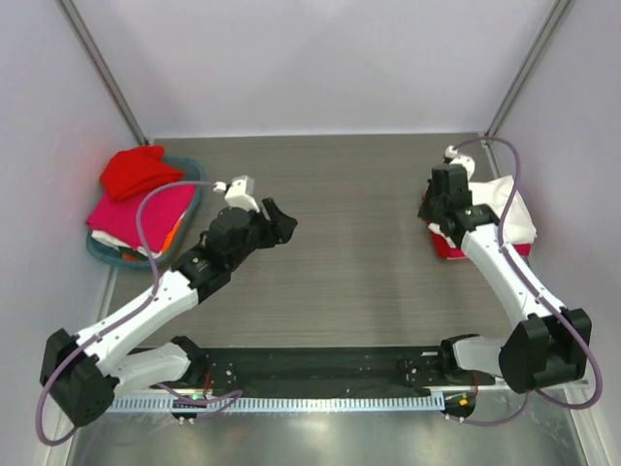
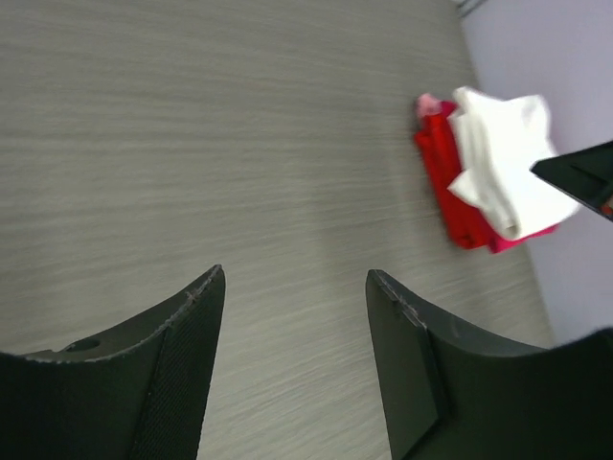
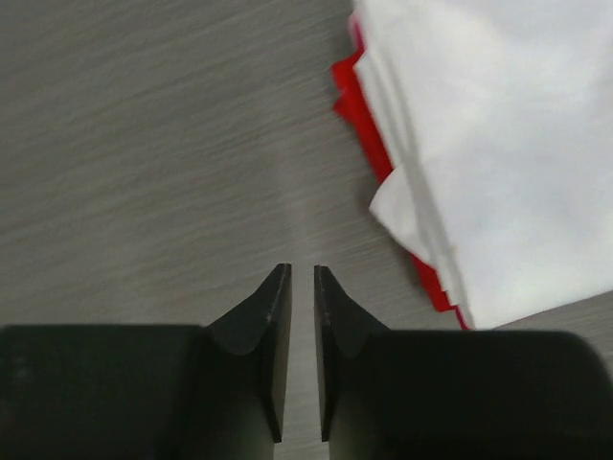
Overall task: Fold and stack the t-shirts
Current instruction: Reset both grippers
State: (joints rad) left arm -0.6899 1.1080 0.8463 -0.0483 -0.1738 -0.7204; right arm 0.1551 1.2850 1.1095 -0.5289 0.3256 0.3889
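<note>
White t-shirt point(image 3: 498, 144) folded atop red t-shirt point(image 2: 445, 182). Right gripper point(image 3: 302, 268) beside it, barely parted, seemingly empty; left gripper point(image 2: 295, 271) well apart, spread.

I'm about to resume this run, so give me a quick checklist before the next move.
1. Left claw open, empty: ok, over bare table.
2. Right claw free of cloth: ok, barely parted beside the white tee.
3. White tee tops the stacked red tee: ok.
4. Stack edges squared: not ok, white folds uneven.
5. Basket emptied: not ok, a bunched red tee and a magenta tee lie in it.
</note>
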